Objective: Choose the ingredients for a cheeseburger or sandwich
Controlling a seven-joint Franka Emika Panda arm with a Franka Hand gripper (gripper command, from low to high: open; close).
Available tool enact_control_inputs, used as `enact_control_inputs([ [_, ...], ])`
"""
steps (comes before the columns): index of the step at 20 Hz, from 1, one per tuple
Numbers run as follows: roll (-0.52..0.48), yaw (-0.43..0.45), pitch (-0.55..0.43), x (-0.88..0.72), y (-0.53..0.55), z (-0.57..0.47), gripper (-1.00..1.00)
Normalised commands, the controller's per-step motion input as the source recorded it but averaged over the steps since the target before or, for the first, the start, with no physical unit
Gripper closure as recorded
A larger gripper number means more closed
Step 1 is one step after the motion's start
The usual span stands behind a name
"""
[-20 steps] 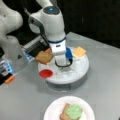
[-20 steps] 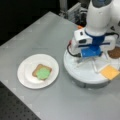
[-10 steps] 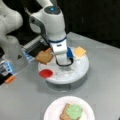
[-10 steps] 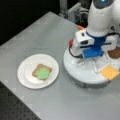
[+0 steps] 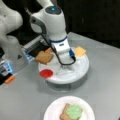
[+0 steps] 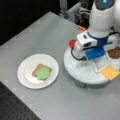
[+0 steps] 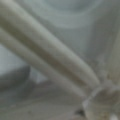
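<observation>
On the round white tray (image 5: 82, 70) in a front view, the gripper (image 5: 62, 65) hangs low over the middle; whether it is open I cannot tell. A brown bread slice (image 5: 44, 57), red tomato disc (image 5: 46, 73) and orange cheese square (image 5: 80, 51) lie around the rim. Below, a plate (image 5: 53, 110) holds bread topped with lettuce (image 5: 73, 111).

From a front view opposite, the plate (image 6: 26, 75) sits left, well apart from the tray (image 6: 75, 70); lettuce (image 6: 43, 73) covers its bread (image 6: 37, 68).

Wrist view shows only blurred pale bars.
</observation>
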Motion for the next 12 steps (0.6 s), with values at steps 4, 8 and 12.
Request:
enact_control_inputs([
  [4, 0.078, 0.266, -0.047, -0.04, -0.02, -0.10, -1.00],
  [8, 0.094, 0.220, -0.039, -0.02, -0.03, -0.10, -1.00],
  [12, 0.102, 0.195, -0.034, -0.01, -0.01, -0.10, -1.00],
])
